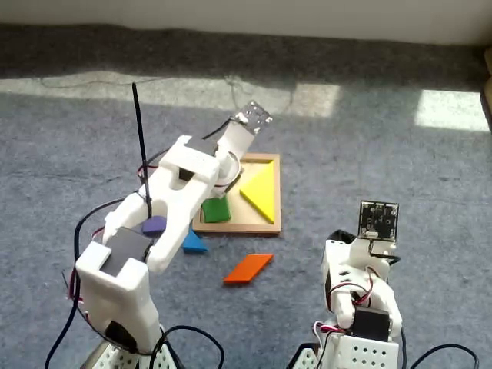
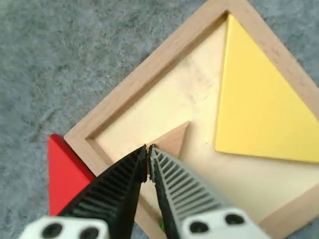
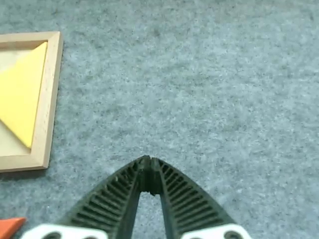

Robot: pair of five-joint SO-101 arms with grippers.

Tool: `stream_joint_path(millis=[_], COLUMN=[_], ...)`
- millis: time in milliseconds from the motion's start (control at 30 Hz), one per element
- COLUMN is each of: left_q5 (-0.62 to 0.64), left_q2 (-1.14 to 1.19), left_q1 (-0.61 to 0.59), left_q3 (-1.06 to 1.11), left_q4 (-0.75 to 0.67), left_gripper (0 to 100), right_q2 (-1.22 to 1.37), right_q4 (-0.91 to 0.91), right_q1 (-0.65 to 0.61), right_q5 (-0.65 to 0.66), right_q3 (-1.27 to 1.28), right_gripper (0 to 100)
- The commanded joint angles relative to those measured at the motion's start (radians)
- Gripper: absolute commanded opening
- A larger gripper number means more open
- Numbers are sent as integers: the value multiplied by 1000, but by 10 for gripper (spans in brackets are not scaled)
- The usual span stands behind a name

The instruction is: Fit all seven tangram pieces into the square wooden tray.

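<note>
The square wooden tray (image 1: 240,227) lies on the grey carpet. A large yellow triangle (image 1: 261,192) and a green piece (image 1: 216,210) rest inside it. My left gripper (image 2: 148,149) is shut, its tips low over the tray floor (image 2: 164,99) at a small tan triangle (image 2: 173,138). A red piece (image 2: 65,174) lies outside the tray rim (image 2: 149,64), touching it. On the carpet in front of the tray lie a purple piece (image 1: 154,224), a blue triangle (image 1: 194,243) and an orange parallelogram (image 1: 248,267). My right gripper (image 3: 149,163) is shut over bare carpet, away from the tray's edge (image 3: 47,99).
The left arm (image 1: 181,192) stretches over the tray's far left corner and hides part of it. The right arm (image 1: 361,284) stands folded back at the near right. Cables trail across the carpet behind the tray. A corner of the orange piece (image 3: 9,226) shows beside the right gripper.
</note>
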Motion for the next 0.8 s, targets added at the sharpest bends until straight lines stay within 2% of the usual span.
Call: stream_joint_path(millis=[0,233,467,767], left_q5=[-3,-3,-3,-5], left_q2=[47,90,15,-206], left_q1=[18,39,65,31], left_q3=[-79,-162,-165,-153], left_q4=[-12,-12,25,302], left_gripper=[53,53,53,53], right_q2=[16,16,16,16], right_q4=[4,4,2,2], right_q1=[4,4,4,7], right_q5=[9,9,9,9], right_q3=[148,148,148,148], right_gripper=[8,8,8,8])
